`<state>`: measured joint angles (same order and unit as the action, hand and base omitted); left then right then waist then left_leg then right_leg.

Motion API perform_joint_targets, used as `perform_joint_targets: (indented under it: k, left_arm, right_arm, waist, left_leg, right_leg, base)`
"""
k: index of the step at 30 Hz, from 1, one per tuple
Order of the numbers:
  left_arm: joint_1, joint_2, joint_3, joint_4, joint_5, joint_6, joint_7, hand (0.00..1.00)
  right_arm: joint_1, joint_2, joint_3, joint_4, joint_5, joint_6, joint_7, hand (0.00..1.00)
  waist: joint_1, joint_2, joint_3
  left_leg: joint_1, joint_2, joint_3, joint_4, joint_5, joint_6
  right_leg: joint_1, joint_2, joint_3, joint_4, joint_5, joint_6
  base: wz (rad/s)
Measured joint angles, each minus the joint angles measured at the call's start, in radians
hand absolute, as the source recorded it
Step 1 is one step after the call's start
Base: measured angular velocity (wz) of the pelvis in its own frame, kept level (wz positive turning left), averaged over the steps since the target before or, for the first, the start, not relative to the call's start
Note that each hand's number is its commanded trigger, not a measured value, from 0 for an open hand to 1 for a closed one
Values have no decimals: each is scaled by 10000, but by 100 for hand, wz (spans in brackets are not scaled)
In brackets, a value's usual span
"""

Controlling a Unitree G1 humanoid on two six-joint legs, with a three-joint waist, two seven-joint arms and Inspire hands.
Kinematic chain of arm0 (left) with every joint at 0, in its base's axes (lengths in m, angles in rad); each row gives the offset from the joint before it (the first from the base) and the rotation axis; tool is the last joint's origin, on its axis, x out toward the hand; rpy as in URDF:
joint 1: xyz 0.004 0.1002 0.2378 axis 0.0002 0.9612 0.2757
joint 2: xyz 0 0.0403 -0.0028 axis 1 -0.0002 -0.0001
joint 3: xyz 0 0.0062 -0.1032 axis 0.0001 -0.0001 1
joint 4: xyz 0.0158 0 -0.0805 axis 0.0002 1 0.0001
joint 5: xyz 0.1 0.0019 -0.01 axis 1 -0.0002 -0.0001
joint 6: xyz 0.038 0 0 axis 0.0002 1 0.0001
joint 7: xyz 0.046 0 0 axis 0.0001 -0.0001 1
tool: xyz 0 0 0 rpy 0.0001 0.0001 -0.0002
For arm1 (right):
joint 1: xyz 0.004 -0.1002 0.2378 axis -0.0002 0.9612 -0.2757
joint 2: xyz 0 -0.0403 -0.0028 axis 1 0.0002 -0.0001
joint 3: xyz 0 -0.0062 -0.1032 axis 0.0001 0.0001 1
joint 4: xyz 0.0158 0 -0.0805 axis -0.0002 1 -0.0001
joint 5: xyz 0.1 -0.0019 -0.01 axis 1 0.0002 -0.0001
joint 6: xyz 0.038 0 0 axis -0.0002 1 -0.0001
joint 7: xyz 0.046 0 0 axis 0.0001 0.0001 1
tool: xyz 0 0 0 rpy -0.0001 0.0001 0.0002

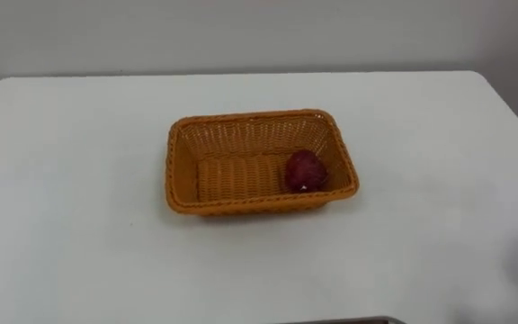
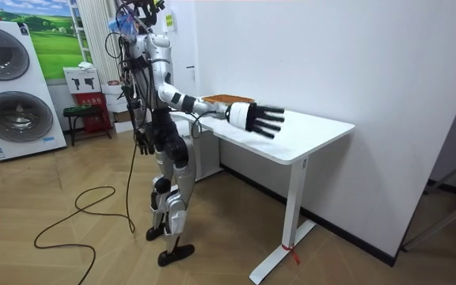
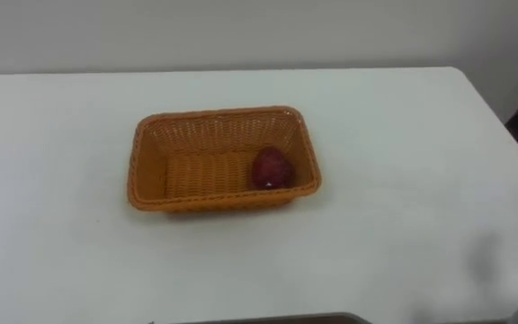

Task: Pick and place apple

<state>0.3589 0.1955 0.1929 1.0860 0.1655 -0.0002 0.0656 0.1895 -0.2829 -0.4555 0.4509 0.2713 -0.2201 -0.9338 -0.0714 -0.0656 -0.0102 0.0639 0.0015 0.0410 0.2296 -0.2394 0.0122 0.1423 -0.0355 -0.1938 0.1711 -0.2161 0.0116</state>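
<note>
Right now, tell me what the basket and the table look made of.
Basket: orange-brown woven wicker or plastic rattan, matte; the criss-cross weave shows on its walls and braided rim. Table: smooth white top, probably laminate or painted board, matte, with no visible grain. Its white leg in the room view looks like painted metal.

Dk-red round apple (image 1: 304, 171) rests in orange woven basket (image 1: 183, 171), near-rt corner; well left of right hand (image 2: 261, 119).
</note>
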Motion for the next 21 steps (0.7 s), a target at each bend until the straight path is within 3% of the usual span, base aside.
perform_joint_targets:
  k: [4, 6, 9, 11, 21]
  left_arm:
    - [-9, -22, 22, -81, 30, 6, 110, 0]
    - [-9, -109, 19, -47, 60, 9, 115, 0]
    - [-110, -164, 5, -48, 403, 39, 115, 0]
    - [-188, -257, -52, -44, 432, 69, 114, 0]
    - [-374, -260, -619, 42, 431, 494, 100, 0]
  right_arm:
    - [319, 142, 435, 2819, 174, 155, 200, 0]
    - [418, 296, 925, 4148, 260, 429, 592, 0]
    - [675, 629, 1644, 5016, 198, 497, 1036, 0]
    - [602, 795, 2264, 5842, -258, 740, 1708, 0]
    - [375, 892, 4128, 7563, -1158, 1866, 4359, 0]
  waist:
    - [53, 48, 7]
    - [266, 95, 38]
    - [443, 142, 74]
    - [543, 173, 92]
    - [655, 292, 109]
  left_leg:
    - [32, 9, 50, 59, 0, 0]
    - [101, 28, 175, 44, 0, 0]
    - [128, 26, 175, 5, -1, 1]
    - [156, 17, 230, -21, -5, 7]
    - [167, 8, 276, 39, -23, 30]
  right_leg:
    - [12, -1, 44, 6, 3, -5]
    - [16, 10, 167, 4, 11, -19]
    - [25, 29, 357, 5, 11, -22]
    - [26, 32, 490, 13, 11, -23]
    - [-30, 34, 532, -18, 13, -26]
  base:
    - [-4]
    - [-16]
    - [-4]
    - [-6]
    - [-1]
